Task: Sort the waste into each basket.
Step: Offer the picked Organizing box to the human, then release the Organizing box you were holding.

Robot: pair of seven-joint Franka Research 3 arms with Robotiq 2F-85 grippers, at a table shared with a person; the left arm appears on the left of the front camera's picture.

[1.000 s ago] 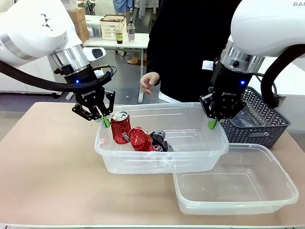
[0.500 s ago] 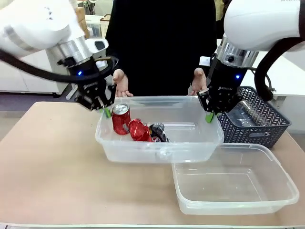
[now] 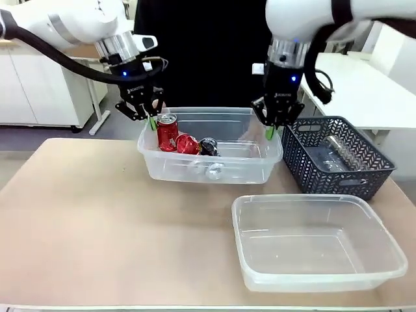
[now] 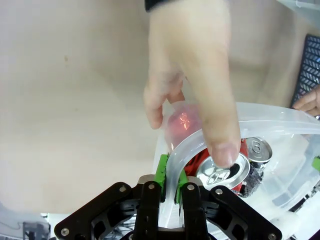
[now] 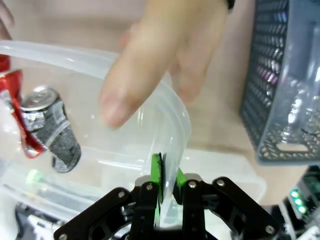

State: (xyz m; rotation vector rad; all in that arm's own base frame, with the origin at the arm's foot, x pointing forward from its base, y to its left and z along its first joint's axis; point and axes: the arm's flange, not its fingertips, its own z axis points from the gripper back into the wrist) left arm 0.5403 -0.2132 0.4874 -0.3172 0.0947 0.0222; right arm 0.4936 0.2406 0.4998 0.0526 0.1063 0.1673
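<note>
Left end effector (image 3: 151,121) is pinched narrow on the left rim of the can tub (image 3: 175,170), green pads on either side of the plastic lip. The left wrist view shows this closely, with a person's hand (image 4: 192,75) on the same rim just beyond the pads. The tub sits toward the far edge of the counter (image 3: 97,221), about midway from left to right. Whether it rests there or hangs just above the counter cannot be told.

Inside it, from left to right, are an upright red can (image 3: 167,132), a crushed red can (image 3: 187,144) and a dark can (image 3: 208,147), close together at the left end.

Right end effector (image 3: 270,132) is likewise clamped narrow on the tub's right rim. The person's other hand (image 5: 165,55) is laid over that rim, as the right wrist view shows.

Further right, by the right edge, the mesh basket (image 3: 325,172) holds what look like clear bottles (image 3: 341,153). The empty tub (image 3: 305,196) lies at the near right corner.

Judging by this, the cans are sorted. The bottles seem not yet moved to the empty tub, so about half the work remains.

A second ago the can tub was nearer the counter's middle, with its right end overlapping the empty tub's far corner. It has since gone toward the far edge, both end effectors moving with it and keeping their grip. The person's hands, then off the tub, have come onto its rim.
</note>
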